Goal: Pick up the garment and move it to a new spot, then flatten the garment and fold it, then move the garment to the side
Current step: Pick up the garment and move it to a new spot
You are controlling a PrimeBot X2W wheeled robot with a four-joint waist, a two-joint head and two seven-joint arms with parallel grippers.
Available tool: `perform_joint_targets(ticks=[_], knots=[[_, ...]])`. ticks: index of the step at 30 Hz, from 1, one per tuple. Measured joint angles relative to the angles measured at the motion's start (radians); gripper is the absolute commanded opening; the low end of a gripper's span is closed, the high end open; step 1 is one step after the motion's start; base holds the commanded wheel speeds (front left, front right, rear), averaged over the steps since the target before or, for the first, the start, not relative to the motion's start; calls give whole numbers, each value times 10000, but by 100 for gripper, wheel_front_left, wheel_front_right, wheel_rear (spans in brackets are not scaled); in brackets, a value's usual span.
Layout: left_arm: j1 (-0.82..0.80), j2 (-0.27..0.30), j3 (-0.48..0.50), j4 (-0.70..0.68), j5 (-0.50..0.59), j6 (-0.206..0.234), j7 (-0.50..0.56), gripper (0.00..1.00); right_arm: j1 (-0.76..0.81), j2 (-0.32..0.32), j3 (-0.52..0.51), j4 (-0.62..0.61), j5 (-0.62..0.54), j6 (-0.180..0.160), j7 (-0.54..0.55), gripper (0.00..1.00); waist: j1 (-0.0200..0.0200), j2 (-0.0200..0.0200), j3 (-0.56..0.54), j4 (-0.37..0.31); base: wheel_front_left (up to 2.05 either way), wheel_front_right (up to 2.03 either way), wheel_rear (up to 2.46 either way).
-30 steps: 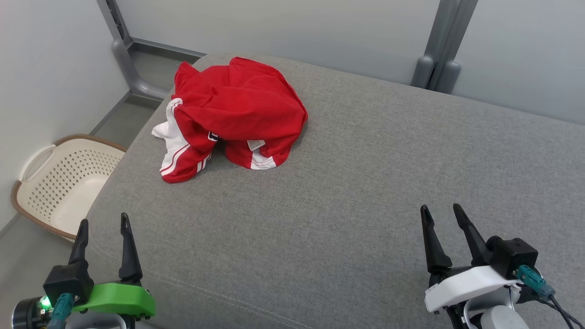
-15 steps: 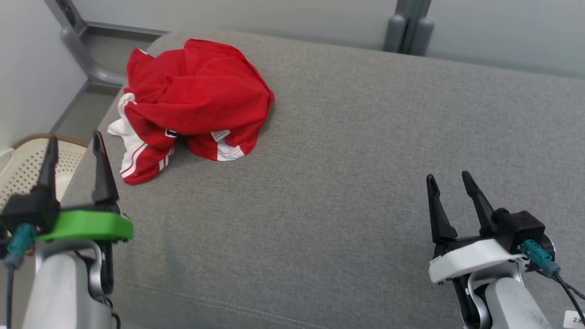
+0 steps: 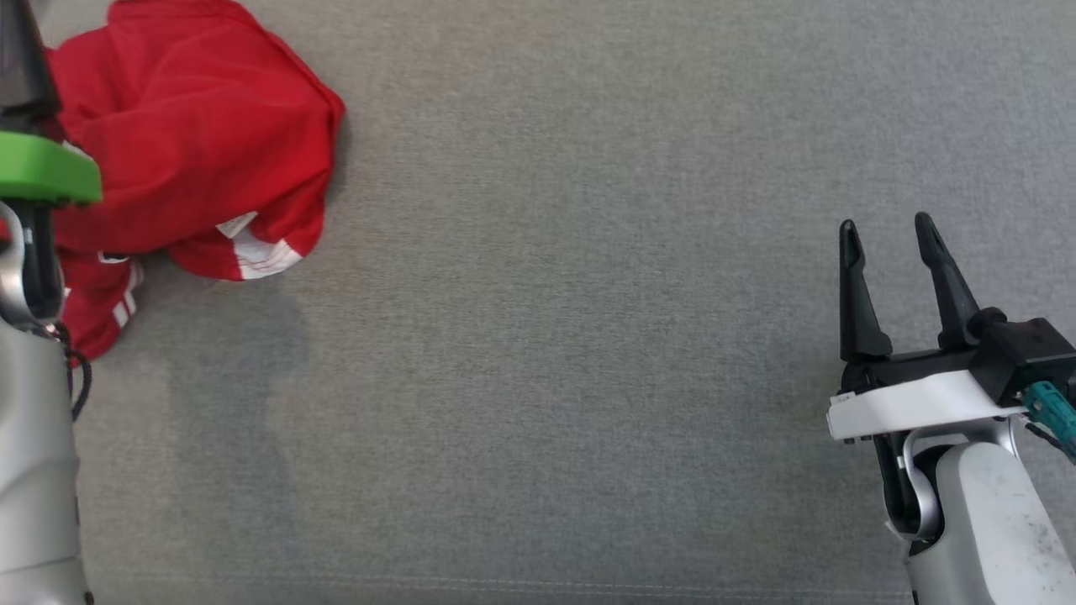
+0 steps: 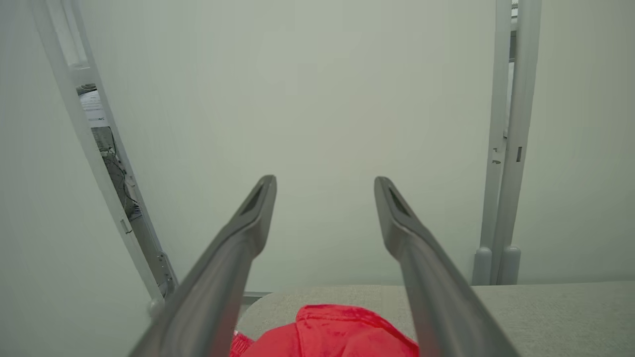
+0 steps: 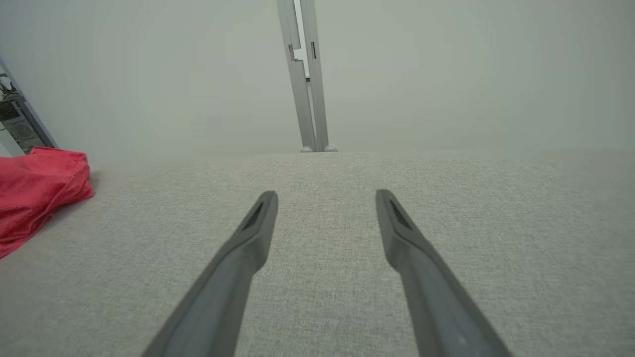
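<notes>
Grey woven-fabric padded surface [image 3: 588,336], open stretch across middle and right; pale wall panels [image 5: 149,74] and a grey metal upright post [image 5: 307,99] stand along its far edge. Crumpled red garment with white stripes [image 3: 193,143] is heaped toward the far left (the surface's rounded corner is just beyond it in the left wrist view). Left gripper [image 4: 325,188] hangs over the garment, fingers apart and holding nothing; right gripper [image 3: 887,227] is well apart over open fabric, fingers likewise spread.
</notes>
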Motion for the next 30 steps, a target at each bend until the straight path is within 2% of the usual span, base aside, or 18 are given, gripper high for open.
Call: perform_joint_targets(ticks=[8, 14, 20, 25, 26, 27, 30], knots=[[-1261, 731, -238, 1649, -644, -190, 1110, 100, -161, 10, -146, -313, -65, 0, -44, 100, 1, 0, 1084, -970, 0, 0, 0], [-1482, 1097, -650, 3012, -1149, -236, 2575, 100, -276, 12, -201, -301, -61, 0, -71, 100, 1, 0, 1641, -1490, 0, 0, 0], [-1499, 1427, -1296, 4023, -1586, -249, 4383, 100, -365, 10, -123, -244, -59, 0, -73, 100, 1, 0, 1763, -1679, 0, 0, 0], [-1460, 1563, -1691, 4324, -2178, -251, 5196, 100, -416, 19, 44, -132, -36, 0, -84, 100, 0, 0, 1601, -1708, 0, 0, 0], [-1436, 1632, -1795, 4370, -2234, -251, 5313, 78, -420, 21, 84, -111, -8, 0, -84, 100, 0, 0, 1567, -1731, 0, 0, 0], [-1395, 1672, -1847, 4376, -2353, -251, 5350, 3, -422, 25, 105, -98, 8, 0, -86, 100, 0, 0, 1530, -1756, 0, 0, 0], [-1307, 1822, -1988, 4420, -2474, -251, 5296, 0, -421, 29, 134, -92, 35, 0, -86, 100, 0, 0, 1429, -1839, 0, 0, 0]])
